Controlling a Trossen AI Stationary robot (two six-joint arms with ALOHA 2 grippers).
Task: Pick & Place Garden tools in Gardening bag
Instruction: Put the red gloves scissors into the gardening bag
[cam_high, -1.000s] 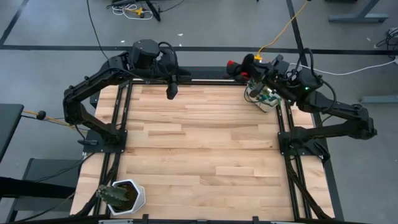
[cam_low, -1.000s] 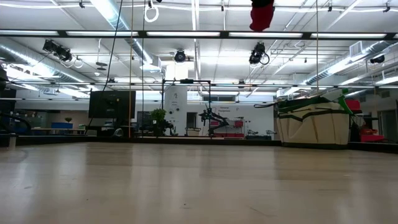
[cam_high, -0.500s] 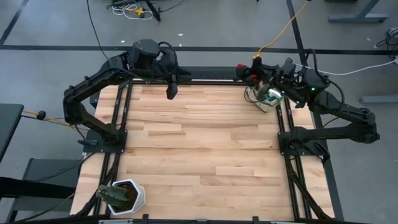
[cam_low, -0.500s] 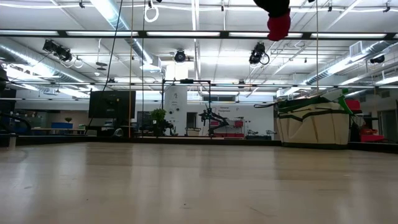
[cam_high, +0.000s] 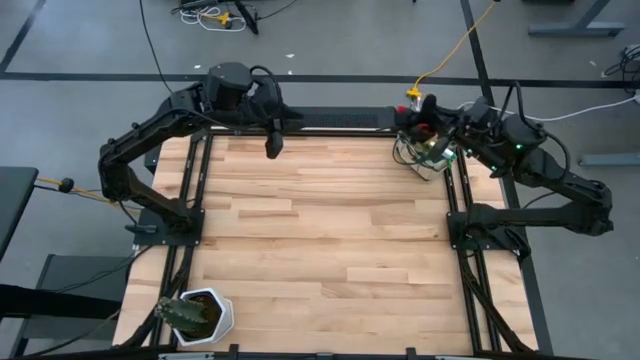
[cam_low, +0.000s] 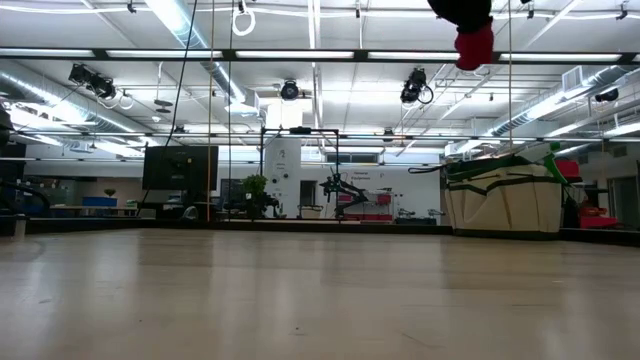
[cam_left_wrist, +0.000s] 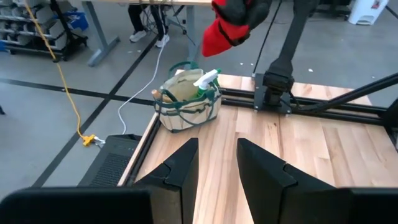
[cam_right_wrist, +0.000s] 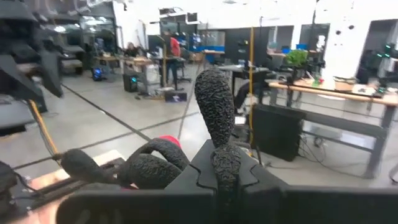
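Table (cam_high: 320, 230): wooden top, mostly bare. White pot with a dark plant (cam_high: 195, 315) sits at the near left corner; not part of the task.

Gardening bag (cam_high: 425, 155): beige canvas with green trim, standing upright at the far right corner of the table, just inside the frame rail. Left wrist view shows its mouth open upward, with a translucent green watering vessel (cam_left_wrist: 207, 79) and a wooden tool handle (cam_left_wrist: 159, 94) already poking out of the bag.

Right arm: reaches in from the right, right tool (cam_high: 420, 112) held high over the far right corner. Its fingers are closed on the red glove (cam_left_wrist: 225, 30), which hangs limp below them with its dark textured palm side showing in the right wrist view. In the low view the glove dangles from the top of the frame, well above the bag.

Key relation: from the left wrist view the glove hangs above the bag and slightly off to the side of its mouth, toward the table edge rail. Judgement: the bag lies almost straight down from the right tool; a small sideways correction, then a descent, should centre the glove over the opening before release. The glove is soft, so it may catch on the vessel's spout.

Left arm: waits at the far left, left tool (cam_high: 272, 143) partly open, holding nothing. Right arm is far nearer the bag.
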